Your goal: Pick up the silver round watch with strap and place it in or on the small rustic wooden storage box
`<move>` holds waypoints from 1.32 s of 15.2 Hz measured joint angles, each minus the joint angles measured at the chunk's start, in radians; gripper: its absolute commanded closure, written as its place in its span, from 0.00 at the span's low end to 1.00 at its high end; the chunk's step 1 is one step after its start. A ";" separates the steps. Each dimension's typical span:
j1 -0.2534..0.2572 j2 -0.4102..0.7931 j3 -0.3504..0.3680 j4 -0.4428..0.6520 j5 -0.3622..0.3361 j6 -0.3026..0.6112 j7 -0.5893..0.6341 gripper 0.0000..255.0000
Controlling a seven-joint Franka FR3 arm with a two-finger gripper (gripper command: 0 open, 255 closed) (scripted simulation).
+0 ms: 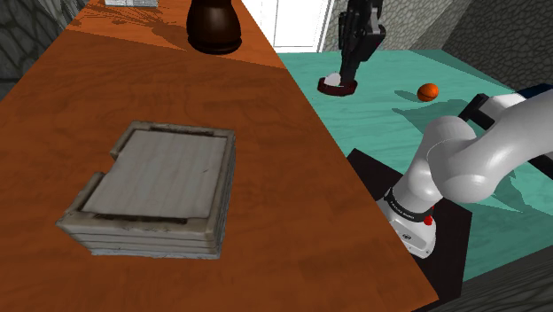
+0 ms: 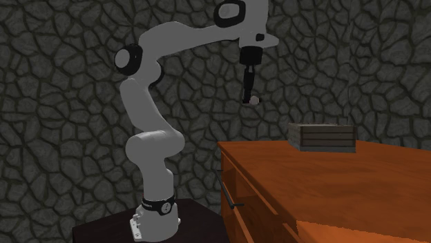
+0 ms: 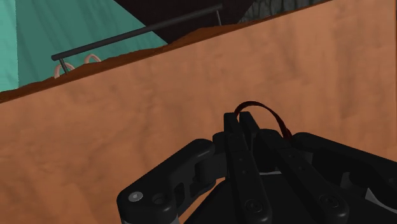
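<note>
The end effector [image 1: 348, 73] is clamped on the watch [image 1: 336, 82]. In the wrist view its two fingers meet around the dark red strap [image 3: 272, 114], which loops out just past the fingertips. The pale round case hangs right below the tips in the second exterior view. Holding it by the strap makes sense, I judge, because the band is thin enough for the narrow fingers to pinch, while the round case would be likely to slip.

The end effector [image 2: 248, 93] hangs in the air above counter height, over the counter top near its drawer-side edge. That height lets the dangling watch pass over the counter top without catching on it.

The storage box [image 1: 155, 182], a grey, weathered, stacked-looking piece with a flat recessed top, sits on the counter well apart from the end effector and lower than it. A dark vase [image 1: 213, 25] stands on the counter off to one side of the straight line to the box. An orange ball [image 1: 428, 90] lies on the floor beyond the end effector.

The pick looks done. What remains is the carry across to the box and the release onto its flat top.
</note>
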 measured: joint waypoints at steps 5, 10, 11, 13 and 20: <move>0.006 0.153 0.066 0.143 0.010 0.019 0.077 1.00; 0.022 0.348 0.142 0.341 -0.007 0.025 0.178 1.00; 0.027 0.387 0.157 0.374 -0.014 0.032 0.197 1.00; 0.041 0.465 0.185 0.464 -0.032 0.020 0.241 1.00; 0.154 0.842 0.258 0.936 -0.168 -0.086 0.387 1.00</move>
